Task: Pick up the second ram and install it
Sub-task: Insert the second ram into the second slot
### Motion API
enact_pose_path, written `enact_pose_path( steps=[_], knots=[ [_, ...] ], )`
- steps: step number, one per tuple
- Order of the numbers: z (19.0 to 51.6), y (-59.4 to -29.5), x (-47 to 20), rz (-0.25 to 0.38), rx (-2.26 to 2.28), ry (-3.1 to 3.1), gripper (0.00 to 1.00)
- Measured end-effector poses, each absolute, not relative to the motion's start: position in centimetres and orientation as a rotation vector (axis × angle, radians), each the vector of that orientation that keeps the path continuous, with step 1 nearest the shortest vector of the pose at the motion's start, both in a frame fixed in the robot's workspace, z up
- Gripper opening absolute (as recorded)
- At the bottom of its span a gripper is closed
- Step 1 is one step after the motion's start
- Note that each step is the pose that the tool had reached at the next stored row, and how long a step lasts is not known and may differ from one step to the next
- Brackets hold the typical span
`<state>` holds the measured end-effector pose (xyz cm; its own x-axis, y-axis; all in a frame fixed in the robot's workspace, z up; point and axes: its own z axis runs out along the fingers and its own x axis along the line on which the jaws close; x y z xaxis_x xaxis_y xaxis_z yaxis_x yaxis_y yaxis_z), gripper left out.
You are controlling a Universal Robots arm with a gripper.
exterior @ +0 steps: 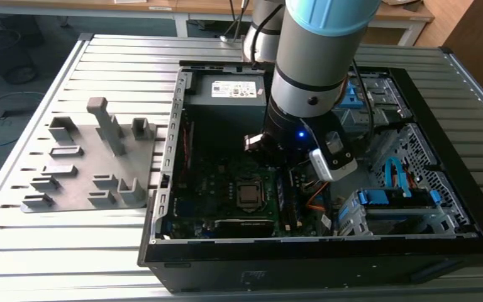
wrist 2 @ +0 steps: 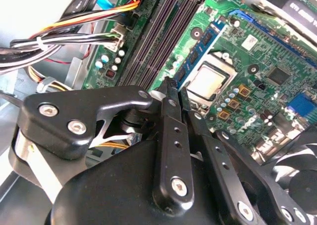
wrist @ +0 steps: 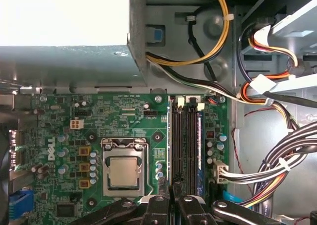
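The second ram (wrist 2: 208,46) is a blue-green stick with black chips. In the second wrist view it runs away from my fingertips along the memory slots (wrist 2: 158,46), on the side of the processor socket (wrist 2: 208,81). My gripper (wrist 2: 177,86) has its two black fingers drawn close together on the stick's near part. I cannot tell whether the stick is seated in a slot. In the first wrist view my gripper (wrist: 173,202) hangs over the slot row (wrist: 176,145) nearest the processor socket (wrist: 124,170). In the exterior view my arm (exterior: 309,82) reaches down into the open computer case (exterior: 164,189).
Bundles of coloured wires (wrist: 277,170) (wrist 2: 64,41) lie close beside the slots. A power supply (exterior: 229,94) fills the case's far end. A bare processor sits in the socket. A grey fixture plate (exterior: 82,163) lies on the slatted table at the exterior view's left.
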<state>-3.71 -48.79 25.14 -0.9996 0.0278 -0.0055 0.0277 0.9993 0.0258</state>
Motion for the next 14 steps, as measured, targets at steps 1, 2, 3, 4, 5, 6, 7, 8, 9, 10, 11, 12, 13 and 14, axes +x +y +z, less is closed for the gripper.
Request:
enact_pose_path(
  steps=[1, 2, 3, 4, 5, 6, 7, 8, 9, 10, 11, 12, 13, 14],
  knots=[
    [25.14, -48.79, -3.71, 0.04, 0.05, 3.135, 0.14],
    [25.14, -48.79, -3.71, 0.04, 0.058, 3.135, 0.14],
    [25.14, -48.79, -3.71, 0.04, 0.065, 3.135, 0.14],
    [25.14, -48.79, -3.71, 0.04, 0.072, 3.134, 0.14],
    [25.14, -48.79, -3.71, 0.04, 0.079, 3.134, 0.14],
    [25.14, -48.79, -3.71, 0.04, 0.087, 3.134, 0.14],
    [25.14, -48.79, -3.71, 0.04, 0.094, 3.134, 0.14],
    [25.14, -48.79, -3.71, 0.039, 0.101, 3.133, 0.14],
    [25.14, -48.79, -3.71, 0.039, 0.109, 3.133, 0.14],
    [25.13, -48.79, -3.71, 0.039, 0.116, 3.133, 0.14],
    [25.13, -48.79, -3.71, 0.039, 0.123, 3.132, 0.14],
    [25.13, -48.79, -3.71, 0.039, 0.13, 3.132, 0.14],
    [25.13, -48.79, -3.71, 0.038, 0.137, 3.132, 0.14],
    [25.14, -48.79, -3.71, 0.038, 0.144, 3.131, 0.14]
  ],
)
